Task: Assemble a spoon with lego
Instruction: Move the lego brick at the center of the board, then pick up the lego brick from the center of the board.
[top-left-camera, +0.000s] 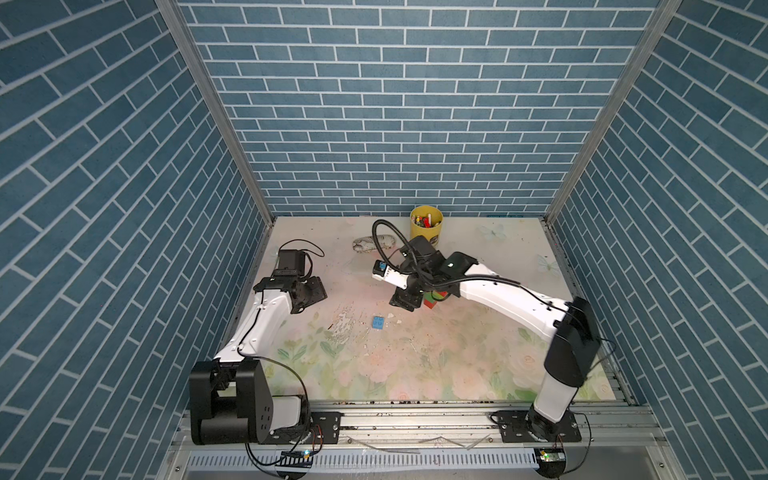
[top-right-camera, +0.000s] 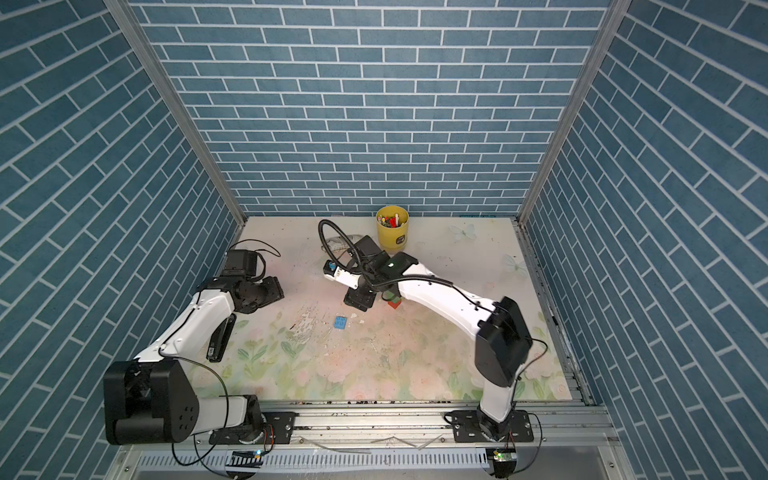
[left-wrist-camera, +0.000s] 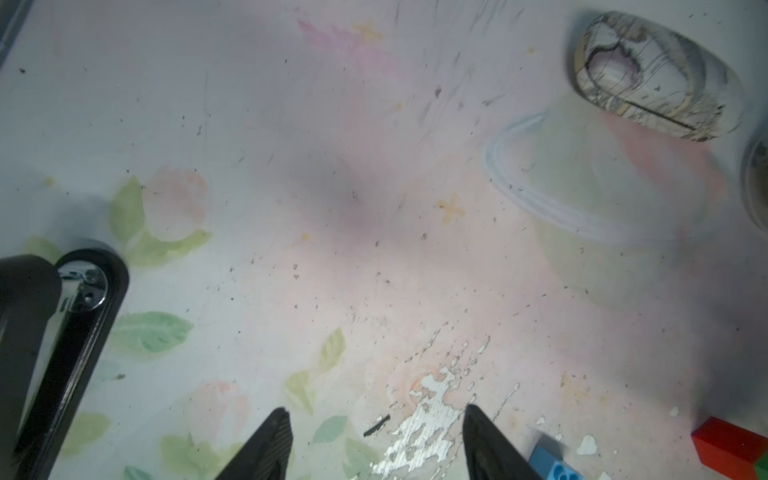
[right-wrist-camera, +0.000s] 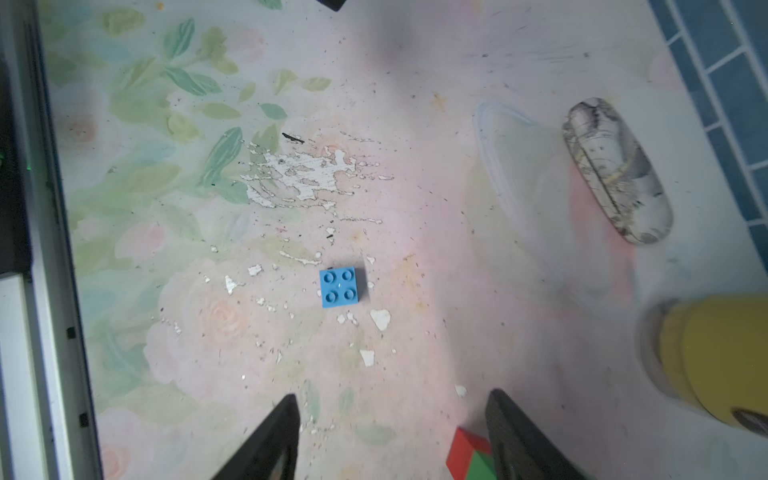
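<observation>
Near mid-table the light-blue brick lies loose, studs up, near the red-and-green stack just beside one finger of the right gripper, which like the left gripper stands jaws apart and empty; picking up that brick looks next, bare tabletop around it, yellow cup well off.

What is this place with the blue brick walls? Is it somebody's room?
Probably not a home: it looks like a robot test booth. Its blue brick-print wall panels box in a worn floral tabletop, and two white-and-black robot arms are mounted on a metal rail at the front.
</observation>
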